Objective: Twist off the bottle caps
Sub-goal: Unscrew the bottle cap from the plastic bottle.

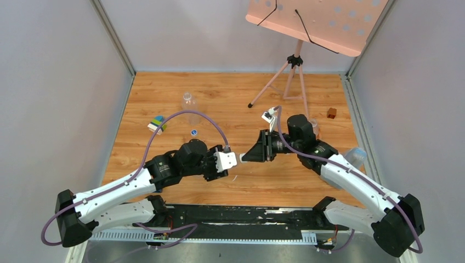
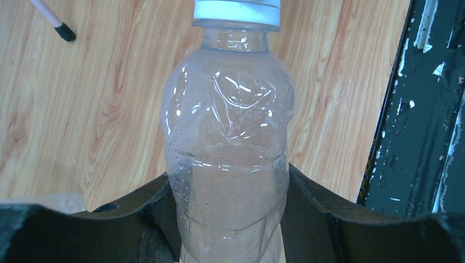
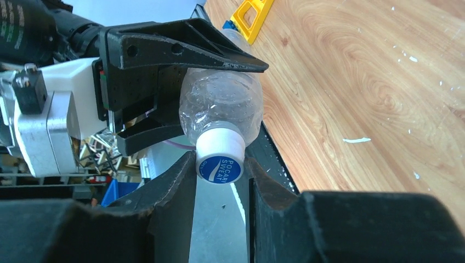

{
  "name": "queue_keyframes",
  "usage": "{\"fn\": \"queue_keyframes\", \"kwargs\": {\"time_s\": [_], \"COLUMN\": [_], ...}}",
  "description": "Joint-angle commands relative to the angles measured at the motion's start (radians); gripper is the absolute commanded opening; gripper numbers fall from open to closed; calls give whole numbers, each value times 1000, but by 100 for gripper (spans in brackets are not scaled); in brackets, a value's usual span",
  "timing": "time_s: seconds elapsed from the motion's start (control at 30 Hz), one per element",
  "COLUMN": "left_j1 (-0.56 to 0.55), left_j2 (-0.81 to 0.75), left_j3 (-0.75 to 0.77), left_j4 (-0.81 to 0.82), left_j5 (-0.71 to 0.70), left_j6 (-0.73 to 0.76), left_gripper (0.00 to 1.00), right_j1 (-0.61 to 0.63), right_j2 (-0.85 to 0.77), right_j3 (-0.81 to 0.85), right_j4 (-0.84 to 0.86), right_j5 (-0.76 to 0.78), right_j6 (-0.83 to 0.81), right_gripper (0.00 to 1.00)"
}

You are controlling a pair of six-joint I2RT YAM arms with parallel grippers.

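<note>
Honey-orange table [image 1: 230, 93] with swirling wood grain — the bottle [image 2: 227, 137] clear, speckled with tiny dimples, its cap [image 3: 219, 159] white with a blue face (white lettering on it). The loose cap [image 1: 193, 132] blue, the cube [image 1: 332, 113] brown.

White bottle cap [image 3: 219, 156] in my right wrist view, its round blue top printed in white "POCARI SWEAT", faint pale lettering on the black motor housing [image 3: 22, 24] at upper left, perhaps a part label, too small for me to read
</note>
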Motion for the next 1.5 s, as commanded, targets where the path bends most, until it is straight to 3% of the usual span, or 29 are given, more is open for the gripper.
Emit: {"fn": "queue_keyframes", "kwargs": {"time_s": [0.0, 0.17, 0.43, 0.67, 0.73, 0.87, 0.9, 1.13, 1.27, 1.47], "left_j1": [-4, -5, -6, -5, -5, -4, -6, -6, -4, -5], "left_j2": [-26, -27, -15, 19, 17, -6, -10, 25, 63, 75], "left_j3": [-3, 1, 12, 22, 16, -18, -30, -35, -18, -10], "left_j4": [57, 53, 48, 39, 57, 153, 189, 321, 344, 377], "left_j5": [47, 106, 201, 259, 235, 63, 54, 61, 71, -9], "left_j6": [-11, -13, 1, -13, -39, -186, -204, -404, -442, -531], "left_gripper": [0, 0, 0, 0, 0, 0, 0, 0, 0, 0], "right_j1": [10, 24, 73, 170, 172, 168, 165, 164, 166, 176], "right_j2": [-95, -202, -189, -201, -215, -232, -233, -220, -202, -139], "right_j3": [-63, -148, -124, -146, -168, -169, -159, -118, -140, -123], "right_j4": [168, 309, 270, 264, 322, 361, 346, 377, 446, 454], "right_j5": [-40, 15, 10, 114, 265, 635, 656, 577, 617, 647], "right_j6": [-172, -345, -550, -790, -730, -427, -367, 56, 118, 172], "right_gripper": [0, 0, 0, 0, 5, 59, 66, 69, 68, 54]}}
